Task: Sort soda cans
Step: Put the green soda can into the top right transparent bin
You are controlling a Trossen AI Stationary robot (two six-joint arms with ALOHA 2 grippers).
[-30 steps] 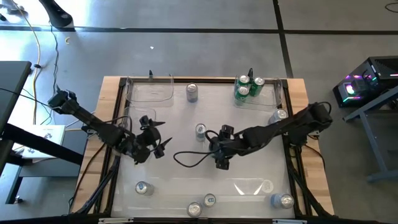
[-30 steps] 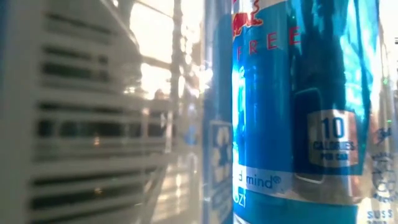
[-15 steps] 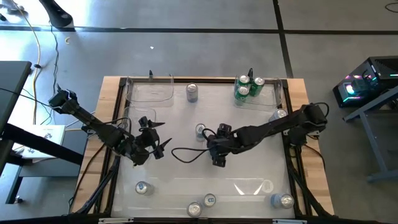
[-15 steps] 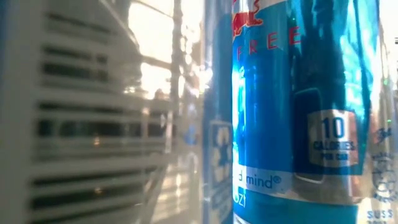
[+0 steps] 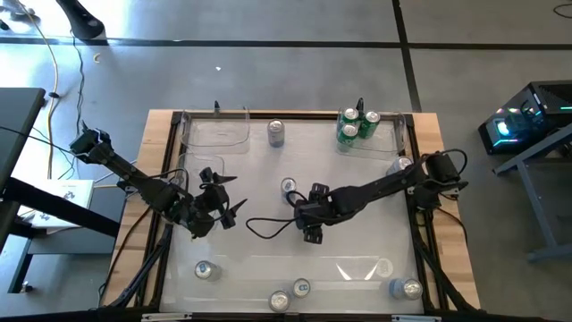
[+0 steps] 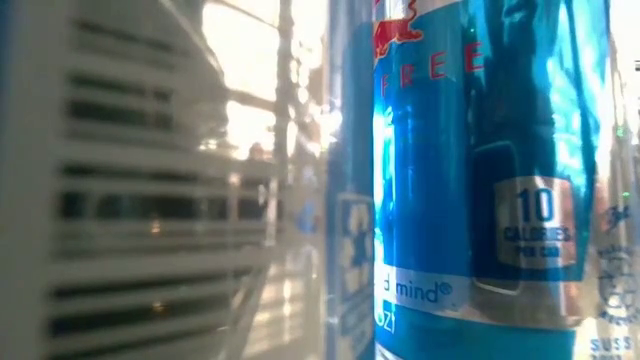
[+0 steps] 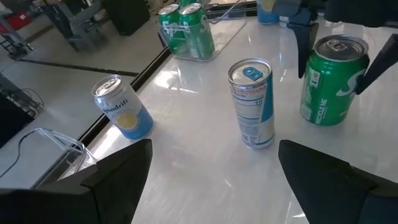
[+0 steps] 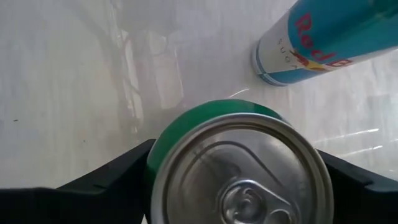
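The right gripper [image 5: 311, 215] sits at the centre of the high frame, fingers spread wide on either side of a green can [image 8: 239, 163]; contact with it cannot be confirmed. A slim blue can [image 5: 288, 187] stands just beside it, upper left. The left gripper [image 5: 230, 207], left of centre, is fully open and empty. Green cans [image 5: 356, 126] cluster in a clear tray [image 5: 394, 141] at upper right; further cans [image 5: 300, 288] line the lower edge.

Left hand [image 5: 234, 207] wide open near mid-table; right hand [image 5: 310, 234] at centre, fingers spread.
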